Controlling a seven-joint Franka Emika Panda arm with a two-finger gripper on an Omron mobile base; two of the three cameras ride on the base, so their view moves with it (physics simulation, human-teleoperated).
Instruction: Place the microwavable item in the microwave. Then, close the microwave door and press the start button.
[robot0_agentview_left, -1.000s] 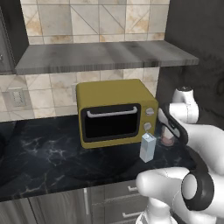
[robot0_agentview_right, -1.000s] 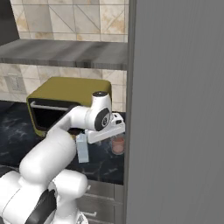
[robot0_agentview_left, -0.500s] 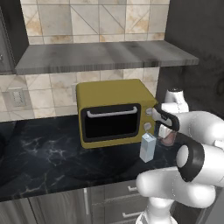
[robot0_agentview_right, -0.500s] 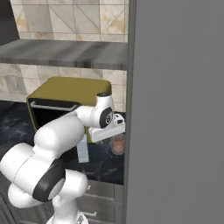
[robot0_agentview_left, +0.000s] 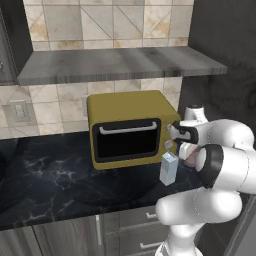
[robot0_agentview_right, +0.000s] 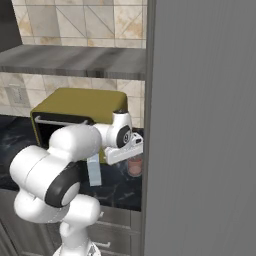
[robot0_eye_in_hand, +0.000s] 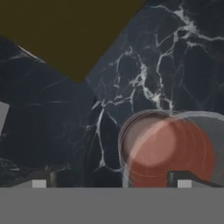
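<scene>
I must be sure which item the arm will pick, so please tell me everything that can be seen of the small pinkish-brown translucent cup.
The small pinkish-brown translucent cup looks like thin clear plastic, round, slightly tapered, with a reddish-brown tint. It stands upright on the dark marble counter, to the right of the white-blue carton and the yellow oven, apart from both. In the hand view it is seen from above, open-mouthed, with no lid visible. The open gripper hovers above it, one fingertip over its rim; contact cannot be judged.
</scene>
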